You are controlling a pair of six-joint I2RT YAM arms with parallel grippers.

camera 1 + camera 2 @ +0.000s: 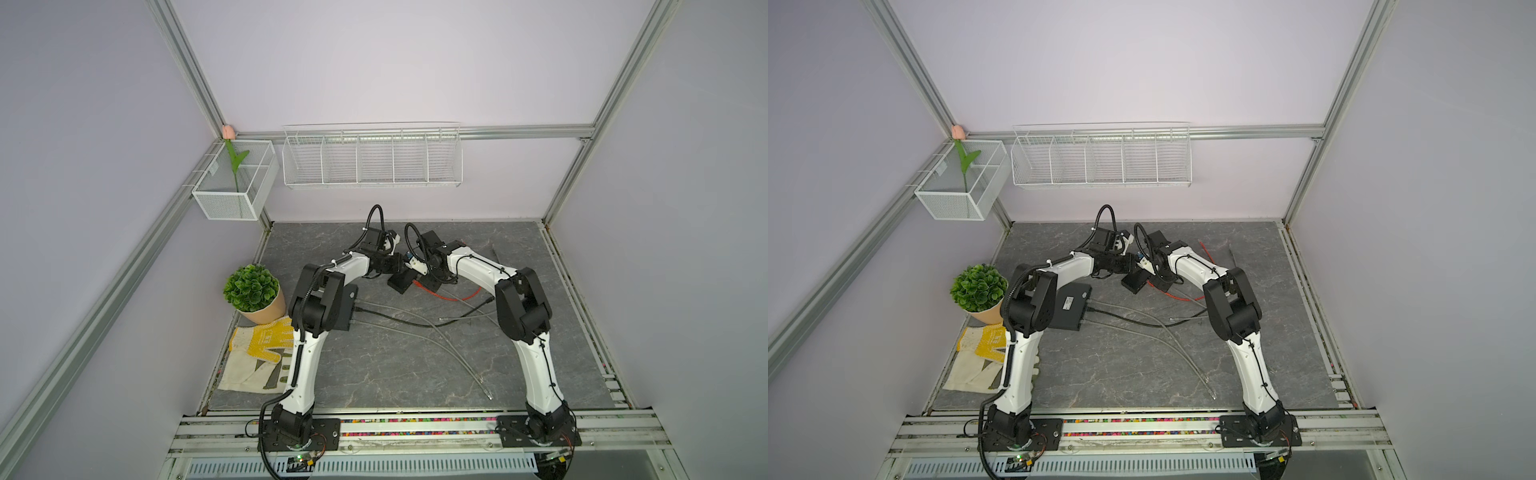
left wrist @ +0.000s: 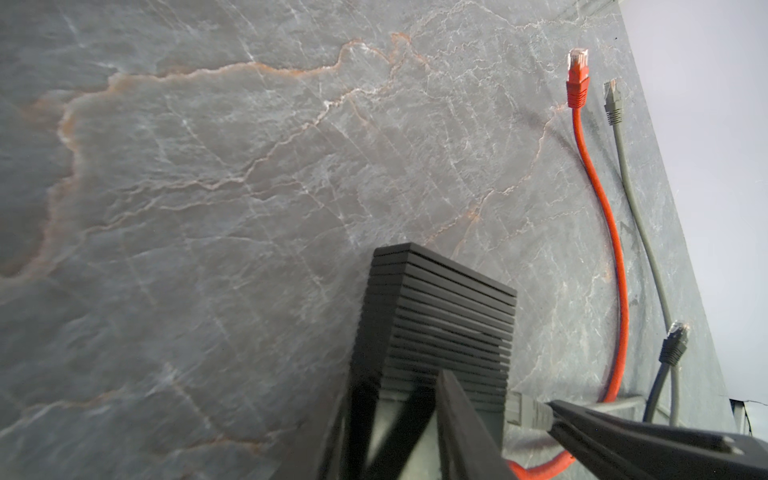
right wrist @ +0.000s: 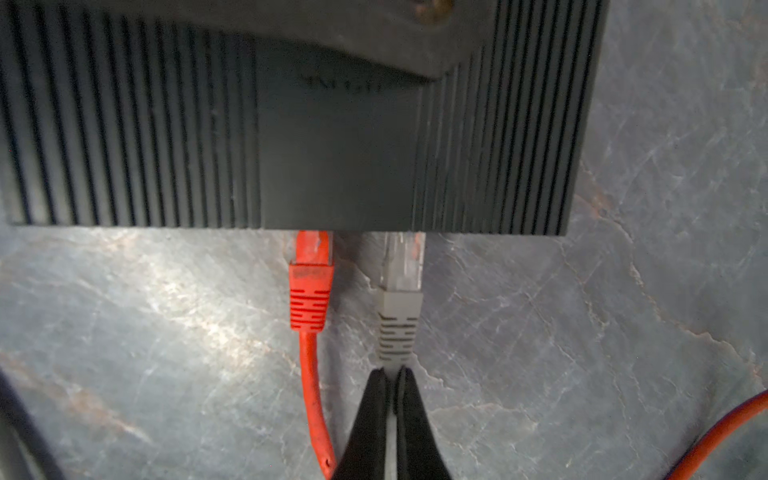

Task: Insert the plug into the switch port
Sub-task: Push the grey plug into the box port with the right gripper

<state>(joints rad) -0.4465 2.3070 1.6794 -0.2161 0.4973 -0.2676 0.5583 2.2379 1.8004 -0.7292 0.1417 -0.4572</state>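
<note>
A small ribbed black switch (image 3: 332,145) lies on the grey stone tabletop between both arms, also seen in both top views (image 1: 401,283) (image 1: 1136,283). My left gripper (image 2: 409,399) is shut on the switch (image 2: 440,307), one finger on each side. The grey plug (image 3: 401,266) has its clear tip at the edge of a switch port, next to a red plug (image 3: 311,282) seated in the neighbouring port. My right gripper (image 3: 392,372) is shut on the grey cable just behind the plug's boot. In the left wrist view the grey plug (image 2: 525,409) touches the switch's side.
A larger black box (image 1: 1073,305) with cables plugged in sits by the left arm. Loose grey cables (image 1: 457,353) cross the table. Spare red (image 2: 578,79), grey (image 2: 613,104) and black (image 2: 675,345) plugs lie toward the back right. A potted plant (image 1: 253,291) and gloves (image 1: 257,353) are at the left.
</note>
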